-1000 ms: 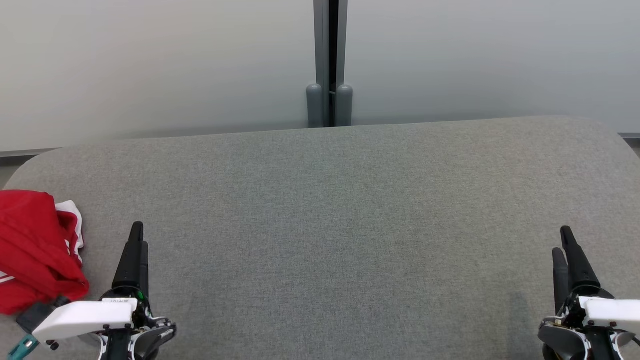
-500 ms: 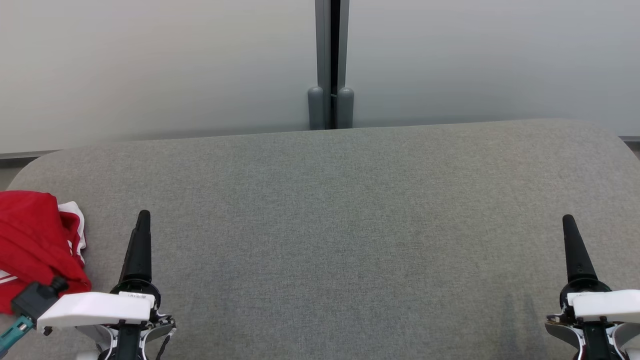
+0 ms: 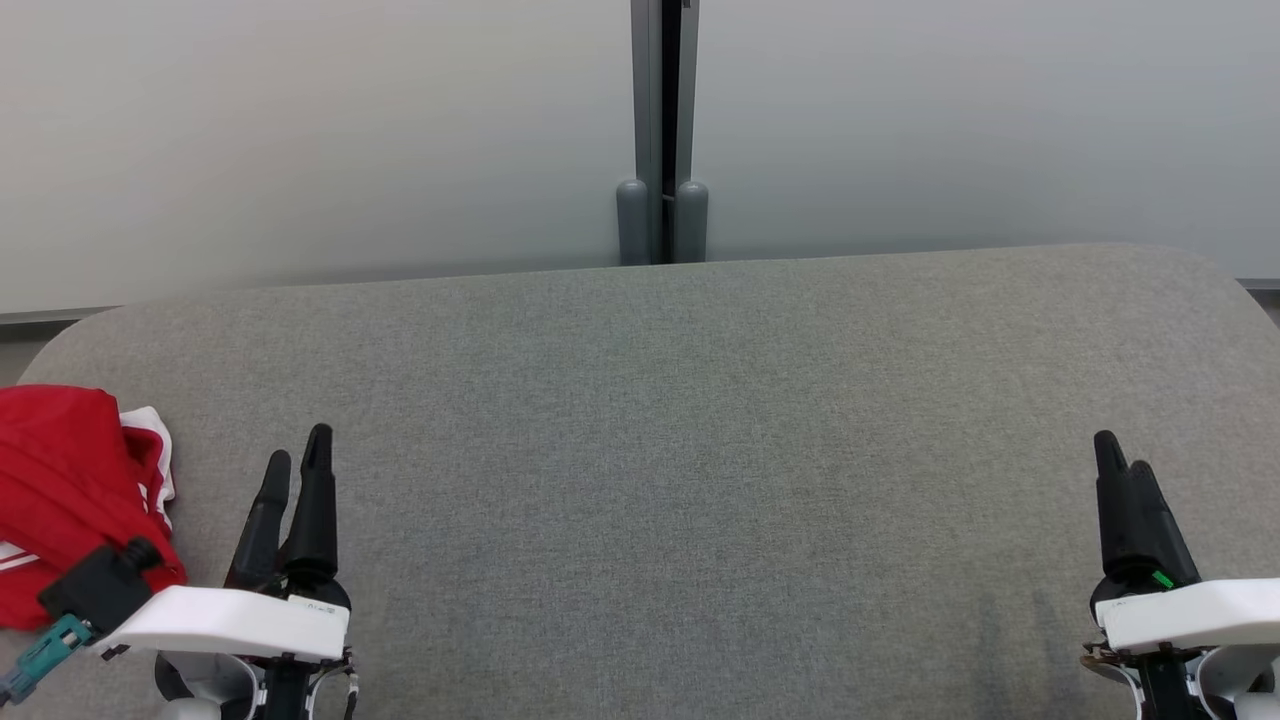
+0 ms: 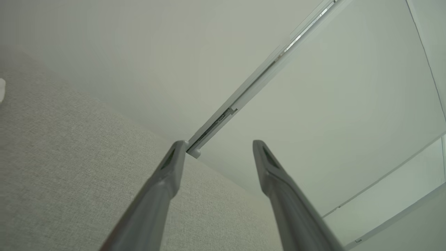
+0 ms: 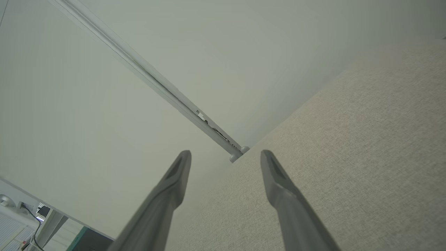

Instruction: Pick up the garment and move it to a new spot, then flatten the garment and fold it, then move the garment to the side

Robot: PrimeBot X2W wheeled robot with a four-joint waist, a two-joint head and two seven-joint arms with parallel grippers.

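A red garment with white trim lies bunched at the left edge of the grey fabric table. My left gripper hovers at the lower left, just right of the garment and apart from it, open and empty. In the left wrist view the left gripper shows its two fingers spread over bare fabric, and a white scrap of the garment sits at that view's left edge. At the lower right my right gripper is open too; the right wrist view shows the right gripper with spread fingers and nothing between them.
Pale wall panels rise behind the table, joined by a grey vertical post at the middle. The table's rounded far corners mark its edges.
Both wrists have rolled, so each gripper's two fingers now show side by side in the head view. The left gripper has edged right and a little up. The garment has not moved.
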